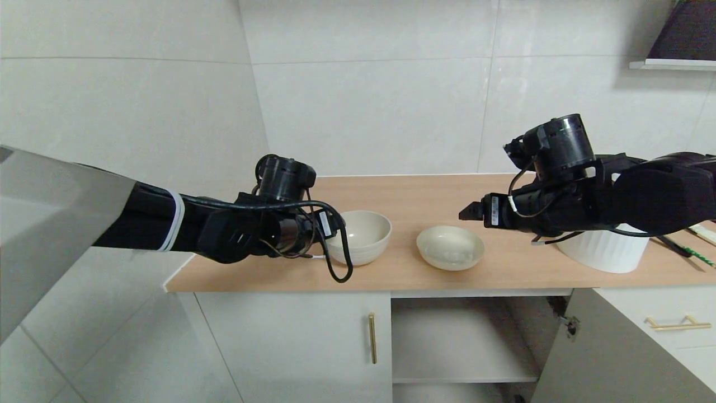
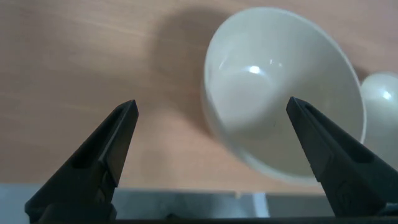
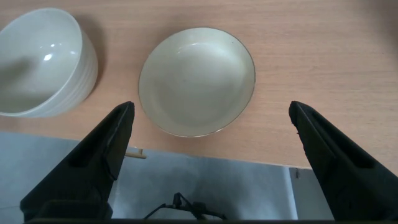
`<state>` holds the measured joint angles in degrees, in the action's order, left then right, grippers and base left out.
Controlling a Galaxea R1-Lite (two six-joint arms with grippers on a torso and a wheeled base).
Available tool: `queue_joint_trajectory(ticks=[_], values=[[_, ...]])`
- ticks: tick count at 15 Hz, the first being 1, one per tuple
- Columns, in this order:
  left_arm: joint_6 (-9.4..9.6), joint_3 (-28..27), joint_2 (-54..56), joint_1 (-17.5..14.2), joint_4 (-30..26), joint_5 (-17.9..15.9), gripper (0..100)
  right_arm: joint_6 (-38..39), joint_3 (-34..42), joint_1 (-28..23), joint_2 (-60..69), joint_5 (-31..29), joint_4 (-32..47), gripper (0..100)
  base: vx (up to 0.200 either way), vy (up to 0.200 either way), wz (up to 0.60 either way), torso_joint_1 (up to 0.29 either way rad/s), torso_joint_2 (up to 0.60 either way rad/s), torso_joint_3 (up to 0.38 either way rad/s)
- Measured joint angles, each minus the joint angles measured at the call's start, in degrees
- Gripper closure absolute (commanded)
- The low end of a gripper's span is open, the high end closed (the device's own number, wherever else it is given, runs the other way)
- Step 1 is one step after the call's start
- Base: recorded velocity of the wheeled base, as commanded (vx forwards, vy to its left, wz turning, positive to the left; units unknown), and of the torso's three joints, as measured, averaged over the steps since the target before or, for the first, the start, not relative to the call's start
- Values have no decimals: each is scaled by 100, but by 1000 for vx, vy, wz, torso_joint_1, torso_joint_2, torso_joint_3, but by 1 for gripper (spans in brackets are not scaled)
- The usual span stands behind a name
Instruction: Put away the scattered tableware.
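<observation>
A deep cream bowl [image 1: 361, 235] stands on the wooden counter [image 1: 447, 193] near its front edge. A shallower cream bowl [image 1: 450, 247] sits just to its right. My left gripper [image 2: 211, 104] hovers open above the counter, with the deep bowl [image 2: 280, 93] between and just beyond its fingers, nothing held. My right gripper [image 1: 470, 211] hangs above and to the right of the shallow bowl. In the right wrist view that gripper [image 3: 211, 107] is open and empty, spread over the shallow bowl [image 3: 196, 81], with the deep bowl [image 3: 43, 62] beside it.
A white ribbed container [image 1: 607, 252] stands on the counter under my right arm, with chopsticks [image 1: 699, 246] lying past it. Below the counter a cabinet stands open, showing a bare shelf [image 1: 458, 336] and its door [image 1: 593, 358] swung out to the right. A tiled wall backs the counter.
</observation>
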<state>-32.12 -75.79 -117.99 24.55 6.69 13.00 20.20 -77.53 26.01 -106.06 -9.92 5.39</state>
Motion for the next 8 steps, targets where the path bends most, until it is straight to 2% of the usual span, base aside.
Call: queue_joint_trajectory(ticks=[4,5,8], values=[[-55,-78,-224,48,28,0,0,32,30,24,35,16,-2,0,0,0,0,0,0,0],[-56,-102,-251,48,26,0,100,38,30,30,40,16,-2,0,0,0,0,0,0,0],[-61,-141,-323,48,26,9,100,44,33,52,46,2,-2,0,0,0,0,0,0,0]])
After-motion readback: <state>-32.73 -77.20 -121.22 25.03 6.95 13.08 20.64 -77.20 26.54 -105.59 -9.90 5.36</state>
